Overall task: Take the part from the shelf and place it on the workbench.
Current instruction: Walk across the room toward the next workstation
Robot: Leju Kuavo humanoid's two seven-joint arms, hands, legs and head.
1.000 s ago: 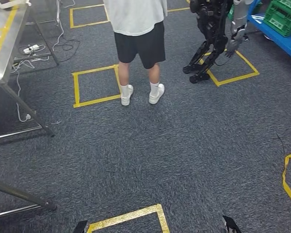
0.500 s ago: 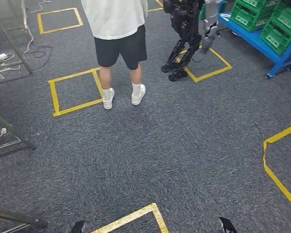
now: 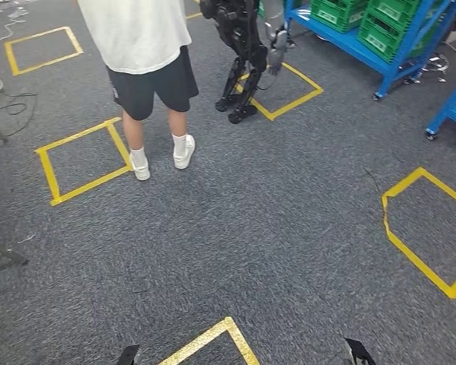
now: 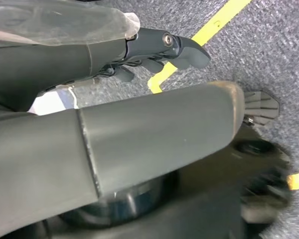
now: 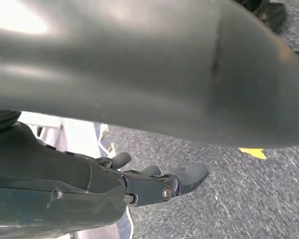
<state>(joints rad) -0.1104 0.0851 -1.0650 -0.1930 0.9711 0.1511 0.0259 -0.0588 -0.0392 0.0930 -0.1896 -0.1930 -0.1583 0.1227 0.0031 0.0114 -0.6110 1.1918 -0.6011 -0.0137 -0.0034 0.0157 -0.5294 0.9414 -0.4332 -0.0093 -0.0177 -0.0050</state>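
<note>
With both the left hand [image 4: 167, 50] and right hand [image 5: 159, 186] hanging released and empty, steer toward the far-right blue shelf [image 3: 352, 42], passing clear of the person [image 3: 140, 68].

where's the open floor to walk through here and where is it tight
Open: the carpet between the near taped square and the person, out to the right taped outline. Tight: between the person, the other robot and the blue shelf.

Both hands, left hand [image 4: 148, 79] and right hand [image 5: 148, 164], look dark grey (one screw each), seemingly film-wrapped.
</note>
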